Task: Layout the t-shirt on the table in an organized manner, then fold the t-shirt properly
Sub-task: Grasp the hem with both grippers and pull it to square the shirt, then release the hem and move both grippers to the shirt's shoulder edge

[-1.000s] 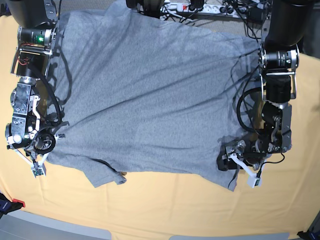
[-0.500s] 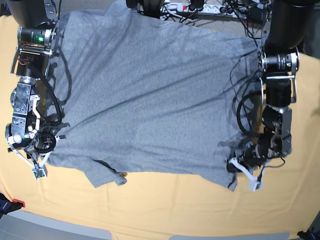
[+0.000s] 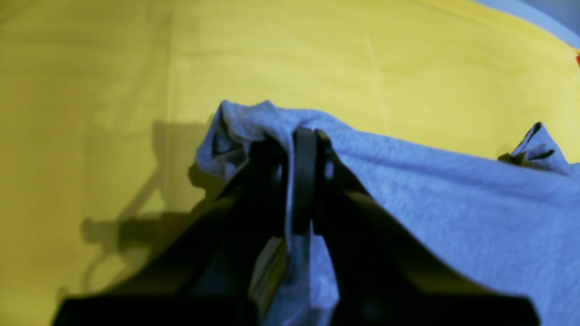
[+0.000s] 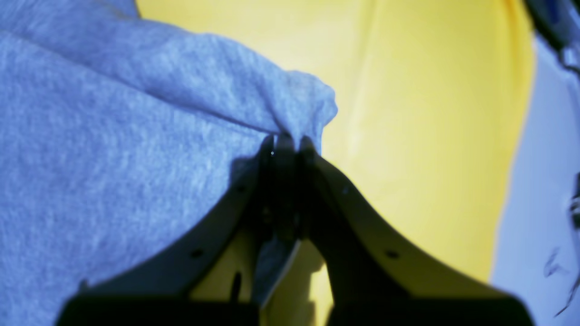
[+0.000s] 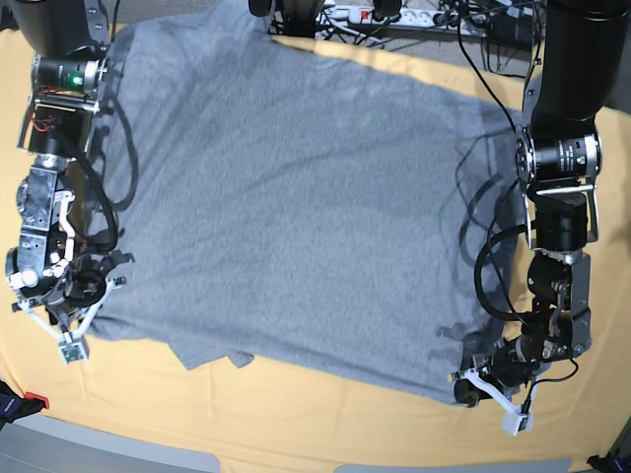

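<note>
The grey t-shirt [image 5: 296, 197] lies spread on the yellow table [image 5: 325, 424], plain side up, with a sleeve [image 5: 212, 355] folded near the front. My left gripper [image 5: 475, 386] is at the shirt's front right corner; in the left wrist view it [image 3: 301, 136] is shut on a bunched edge of the t-shirt [image 3: 453, 203]. My right gripper [image 5: 87, 325] is at the front left corner. The right wrist view shows it [image 4: 285, 140] shut on a pinched fold of the t-shirt [image 4: 113, 136], with the table [image 4: 430, 136] beyond.
A power strip with cables [image 5: 365, 15] runs along the far edge, just behind the shirt's top. A small red object [image 5: 35, 402] sits at the front left. The table's grey front edge [image 5: 118, 455] lies close below the shirt.
The left gripper shut on the shirt's corner and moved toward the front edge, drawing the cloth with it. The shirt looks flatter. The right arm shifted slightly forward.
</note>
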`<state>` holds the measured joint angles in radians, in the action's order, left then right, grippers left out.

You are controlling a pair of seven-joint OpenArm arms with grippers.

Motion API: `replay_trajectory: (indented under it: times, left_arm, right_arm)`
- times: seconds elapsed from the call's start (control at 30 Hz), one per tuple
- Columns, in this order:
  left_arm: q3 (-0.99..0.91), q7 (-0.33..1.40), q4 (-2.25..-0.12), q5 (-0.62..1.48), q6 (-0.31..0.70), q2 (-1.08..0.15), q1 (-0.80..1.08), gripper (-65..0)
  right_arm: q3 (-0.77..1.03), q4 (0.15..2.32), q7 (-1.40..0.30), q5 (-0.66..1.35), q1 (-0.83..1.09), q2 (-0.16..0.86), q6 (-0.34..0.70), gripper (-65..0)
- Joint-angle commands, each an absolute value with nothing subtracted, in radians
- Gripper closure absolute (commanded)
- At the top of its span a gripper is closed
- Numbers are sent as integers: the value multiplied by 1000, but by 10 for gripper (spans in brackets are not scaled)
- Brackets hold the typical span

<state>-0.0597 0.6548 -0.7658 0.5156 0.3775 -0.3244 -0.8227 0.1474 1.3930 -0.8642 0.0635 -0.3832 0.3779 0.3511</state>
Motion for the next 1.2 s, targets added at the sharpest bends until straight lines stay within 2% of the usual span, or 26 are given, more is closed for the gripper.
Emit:
replay_trajectory:
  times: [0.0, 0.43, 0.47, 0.5, 0.6, 0.63, 0.67, 0.83, 1.03, 1.17]
  left_arm:
    - [-64, 624, -783, 527, 381, -336, -868, 0]
    - [-64, 643, -783, 527, 449, -336, -877, 0]
    - [-64, 652, -783, 528, 449, -336, -876, 0]
    - [-64, 663, -783, 528, 449, -336, -876, -21]
    - [-64, 680, -783, 544, 449, -339, -879, -290]
    - [-64, 685, -783, 554, 448, -342, -880, -363]
    - [-64, 693, -783, 563, 448, -345, -882, -401]
    - [-68, 866, -783, 621, 450, -355, -926, -407]
    - [-68, 1039, -786, 759, 535, -392, -962, -403]
    - [-68, 1147, -788, 877, 574, -433, -959, -403]
  right_arm:
    - [153, 1411, -831, 52, -419, 408, 340, 0]
    - [153, 1391, -834, 81, -440, 435, 374, 0]
    - [153, 1383, -834, 81, -440, 435, 375, -33]
    - [153, 1373, -834, 81, -441, 435, 374, -100]
    - [153, 1357, -833, 81, -441, 435, 343, -351]
    - [153, 1357, -833, 77, -441, 435, 329, -397]
    - [153, 1357, -834, 77, -443, 437, 317, -409]
    - [153, 1360, -842, 104, -449, 473, 290, -407]
    - [163, 1393, -894, 234, -446, 515, 336, -407]
    - [243, 1434, -992, 377, -440, 518, 411, -403]
